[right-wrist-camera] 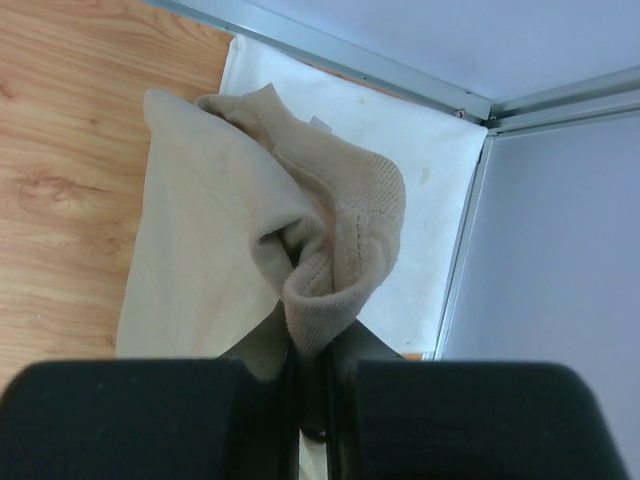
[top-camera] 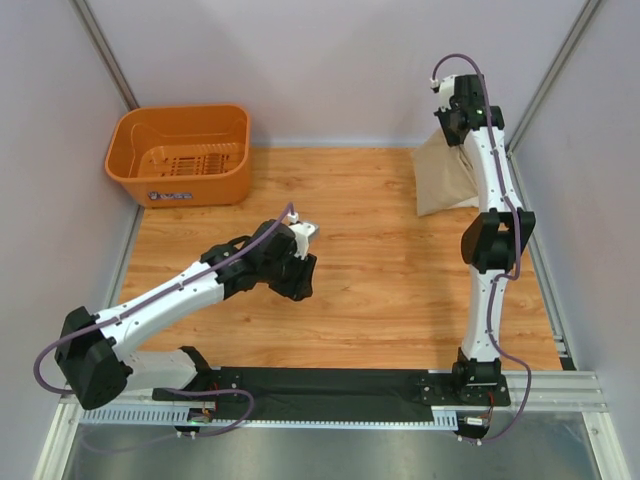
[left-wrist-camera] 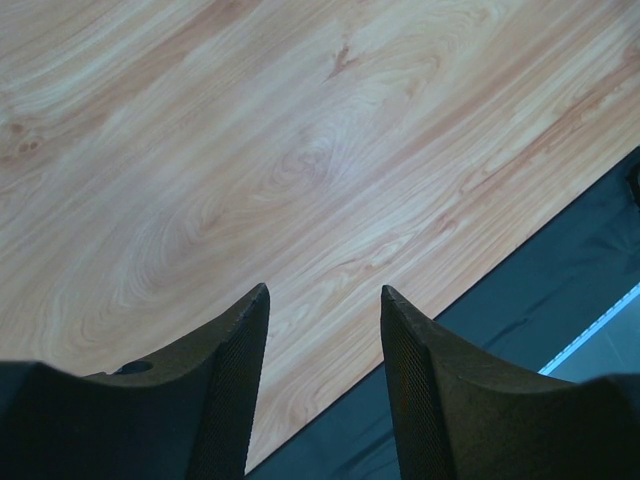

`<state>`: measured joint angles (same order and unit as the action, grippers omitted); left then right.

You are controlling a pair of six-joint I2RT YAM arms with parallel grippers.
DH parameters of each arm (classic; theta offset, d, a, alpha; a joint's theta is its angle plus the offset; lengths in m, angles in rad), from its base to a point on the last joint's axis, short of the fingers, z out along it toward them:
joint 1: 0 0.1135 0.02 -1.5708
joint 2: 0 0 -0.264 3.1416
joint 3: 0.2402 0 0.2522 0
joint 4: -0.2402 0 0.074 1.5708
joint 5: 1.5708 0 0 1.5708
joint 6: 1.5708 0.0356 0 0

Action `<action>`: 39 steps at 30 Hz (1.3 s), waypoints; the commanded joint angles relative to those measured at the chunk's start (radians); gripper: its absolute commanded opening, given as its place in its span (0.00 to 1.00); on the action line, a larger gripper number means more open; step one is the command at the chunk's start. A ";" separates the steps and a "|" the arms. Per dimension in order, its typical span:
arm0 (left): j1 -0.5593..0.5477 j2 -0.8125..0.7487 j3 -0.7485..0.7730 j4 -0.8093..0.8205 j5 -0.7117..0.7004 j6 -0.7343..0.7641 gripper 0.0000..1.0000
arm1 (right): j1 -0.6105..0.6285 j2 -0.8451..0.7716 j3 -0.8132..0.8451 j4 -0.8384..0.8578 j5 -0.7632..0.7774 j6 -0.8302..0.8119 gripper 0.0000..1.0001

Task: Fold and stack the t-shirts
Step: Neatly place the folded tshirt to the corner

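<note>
the wooden table (top-camera: 380,300) is taking most of the view, with the orange basket (top-camera: 180,155) standing at its far left corner. the tan t-shirt (right-wrist-camera: 200,260) is hanging at the far right corner, its long axis running from the collar down to the table, over a white cloth that is probably the cream-white t-shirt (right-wrist-camera: 420,190). the right gripper (right-wrist-camera: 310,350) is pinching the ribbed collar with jaws closed. the left gripper (left-wrist-camera: 325,300) is hovering with jaws apart and holding nothing, over bare wood near the middle front. the shirt is lying well apart from it, to its far right, so the right arm is the nearer one.
</note>
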<state>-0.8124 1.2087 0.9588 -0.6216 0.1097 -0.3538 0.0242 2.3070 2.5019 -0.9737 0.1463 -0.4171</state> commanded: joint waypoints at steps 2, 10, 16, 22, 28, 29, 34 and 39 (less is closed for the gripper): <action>0.007 0.020 0.055 0.008 0.038 -0.001 0.56 | -0.013 0.003 0.063 0.109 -0.016 -0.060 0.00; 0.007 0.055 0.069 0.005 0.053 -0.004 0.55 | -0.055 0.020 0.095 0.116 -0.062 -0.078 0.00; 0.010 0.080 0.078 0.014 0.067 -0.008 0.55 | -0.058 -0.064 0.025 0.076 -0.111 -0.081 0.00; 0.012 0.088 0.089 0.026 0.090 -0.020 0.55 | -0.056 -0.142 -0.003 0.047 -0.108 -0.100 0.00; 0.013 0.075 0.081 0.029 0.096 -0.024 0.55 | -0.056 -0.205 -0.034 0.023 -0.132 -0.101 0.00; 0.013 0.071 0.080 0.029 0.100 -0.025 0.55 | -0.056 -0.208 -0.034 0.018 -0.131 -0.101 0.00; 0.013 0.061 0.074 0.025 0.105 -0.027 0.55 | -0.056 -0.241 -0.060 -0.002 -0.168 -0.103 0.00; 0.013 0.060 0.064 0.034 0.107 -0.034 0.55 | -0.056 -0.261 -0.080 -0.002 -0.232 -0.098 0.00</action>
<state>-0.8032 1.2957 1.0084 -0.6098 0.2012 -0.3676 -0.0322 2.1036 2.4203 -0.9916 -0.0307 -0.4988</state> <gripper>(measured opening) 0.553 0.044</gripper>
